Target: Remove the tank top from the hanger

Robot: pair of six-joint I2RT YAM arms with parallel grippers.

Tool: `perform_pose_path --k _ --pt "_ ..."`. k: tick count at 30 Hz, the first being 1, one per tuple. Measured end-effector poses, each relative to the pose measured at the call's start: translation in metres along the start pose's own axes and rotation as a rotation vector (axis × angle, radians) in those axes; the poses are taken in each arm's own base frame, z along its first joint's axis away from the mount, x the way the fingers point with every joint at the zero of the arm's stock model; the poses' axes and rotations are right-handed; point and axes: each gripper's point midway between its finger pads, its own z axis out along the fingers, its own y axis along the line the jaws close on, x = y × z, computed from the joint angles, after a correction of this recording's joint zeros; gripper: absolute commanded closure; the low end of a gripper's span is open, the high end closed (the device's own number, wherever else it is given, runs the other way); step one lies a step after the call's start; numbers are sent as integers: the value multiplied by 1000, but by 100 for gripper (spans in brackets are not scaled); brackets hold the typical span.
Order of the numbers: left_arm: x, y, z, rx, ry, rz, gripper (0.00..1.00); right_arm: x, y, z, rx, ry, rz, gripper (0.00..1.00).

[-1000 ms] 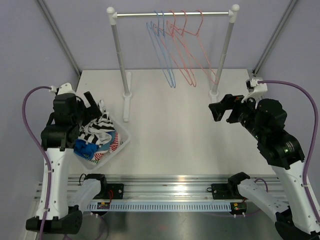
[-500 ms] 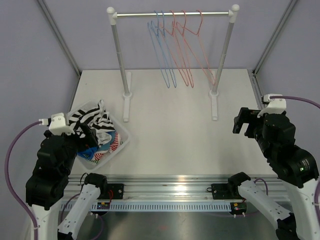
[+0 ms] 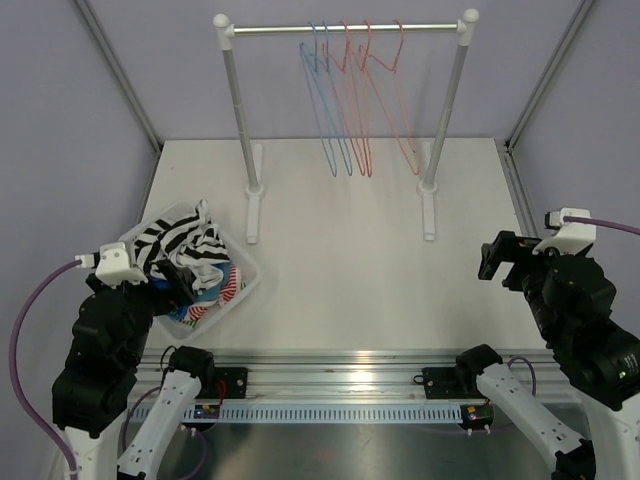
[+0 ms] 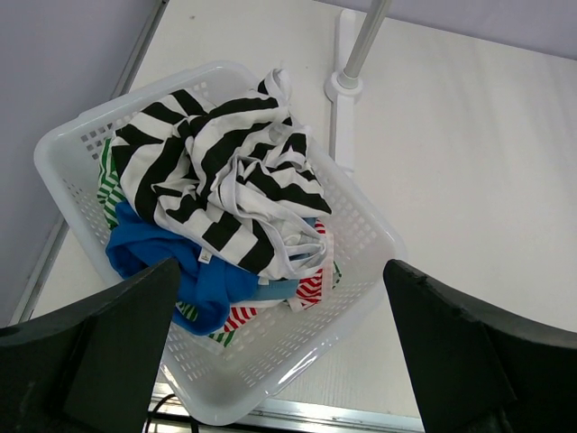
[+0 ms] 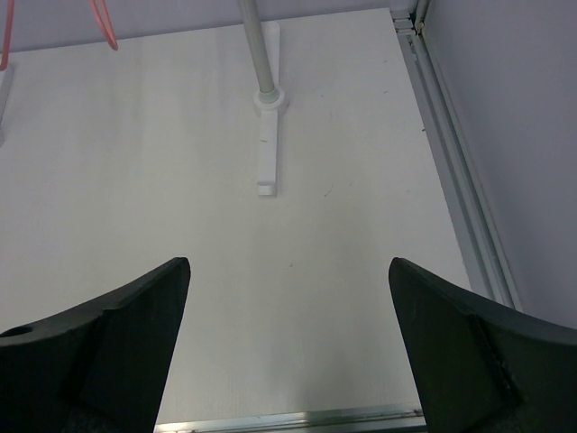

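Several bare wire hangers, blue (image 3: 322,100) and red (image 3: 385,95), hang on the rail of the white rack (image 3: 345,28); no garment is on them. A black-and-white striped tank top (image 4: 216,176) lies crumpled on top of the clothes in the white basket (image 4: 297,361), which also shows at the left in the top view (image 3: 247,277). My left gripper (image 3: 175,285) hovers open and empty above the basket's near side (image 4: 281,262). My right gripper (image 3: 497,257) is open and empty above bare table at the right (image 5: 289,262).
Blue and red-green striped clothes (image 4: 149,262) lie under the tank top. The rack's feet (image 3: 253,205) (image 3: 428,210) stand on the table's far half. A metal rail (image 3: 340,360) runs along the near edge. Grey walls and slanted poles close in both sides.
Both arms have drawn back toward the near edge, the left from beside the basket, the right from near the rack's right post. The hangers have swung slightly.
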Motion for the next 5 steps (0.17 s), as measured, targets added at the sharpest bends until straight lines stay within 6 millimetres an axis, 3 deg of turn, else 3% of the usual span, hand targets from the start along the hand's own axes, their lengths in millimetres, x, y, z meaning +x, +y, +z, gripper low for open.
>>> perform_pose_path --k 5 --pt "1 1 0 -4 -8 2 1 -5 1 1 -4 -18 6 0"
